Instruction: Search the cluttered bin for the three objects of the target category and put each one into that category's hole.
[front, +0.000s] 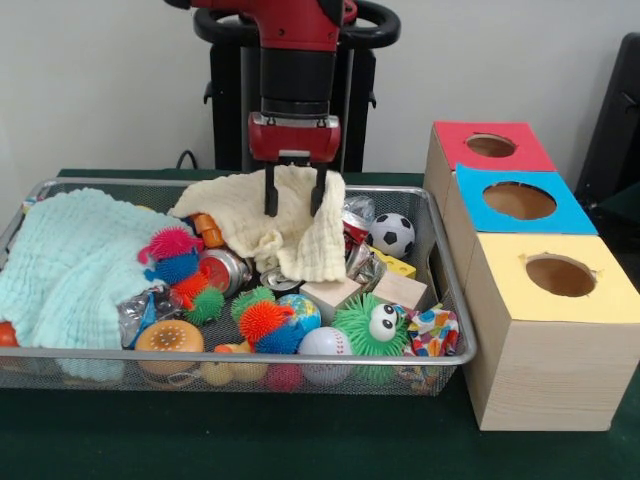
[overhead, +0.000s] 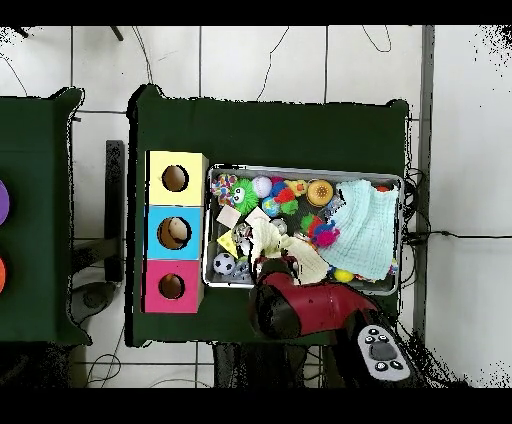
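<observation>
The wire mesh bin (front: 300, 362) lies in front of me, full of toys; it also shows in the overhead view (overhead: 300, 170). My gripper (front: 294, 205) hangs over the bin's far middle, open, with its two fingers (front: 270, 195) down on either side of a raised fold of a cream cloth (front: 300, 240). No plush animal shows plainly. A small orange piece (front: 207, 230) peeks out at the cream cloth's left edge; I cannot tell what it is. The red-topped box's hole (front: 490, 145) is at the far right and also shows in the overhead view (overhead: 171, 286).
A mint cloth (front: 70, 260) covers the bin's left part. A soccer ball (front: 393, 235), a green googly-eyed ball (front: 370, 325), spiky balls (front: 262, 320), wooden blocks (front: 340, 295) and a can (front: 230, 268) lie around. Blue-topped (front: 520, 200) and yellow-topped (front: 560, 275) boxes stand nearer.
</observation>
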